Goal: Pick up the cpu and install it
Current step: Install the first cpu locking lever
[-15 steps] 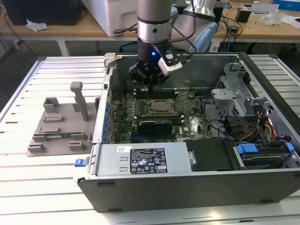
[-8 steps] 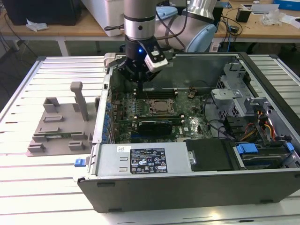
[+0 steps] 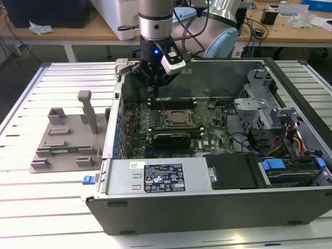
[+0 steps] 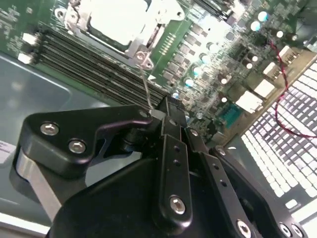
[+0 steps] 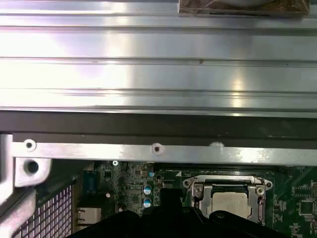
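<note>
The cpu (image 3: 179, 118), a silvery square, lies in the motherboard socket inside the open computer case (image 3: 207, 207), with the metal socket frame around it. It also appears in the second wrist view as the cpu (image 4: 116, 17) and in the first wrist view as the cpu (image 5: 229, 202). My gripper (image 3: 155, 89) hangs over the board just behind the socket, toward the case's back wall. In the second wrist view its black fingers (image 4: 171, 148) lie together at the gripper (image 4: 167, 106). A thin wire socket lever (image 4: 146, 87) rises from the socket corner to the fingertips; I cannot tell whether it is held.
A black expansion card (image 3: 167, 139) sits in front of the socket. A grey plastic fixture tray (image 3: 67, 142) with an upright post lies on the slatted table at the exterior view's left. Drive bays and cables (image 3: 280, 135) fill the case's right side. Memory slots (image 4: 84, 62) run beside the socket.
</note>
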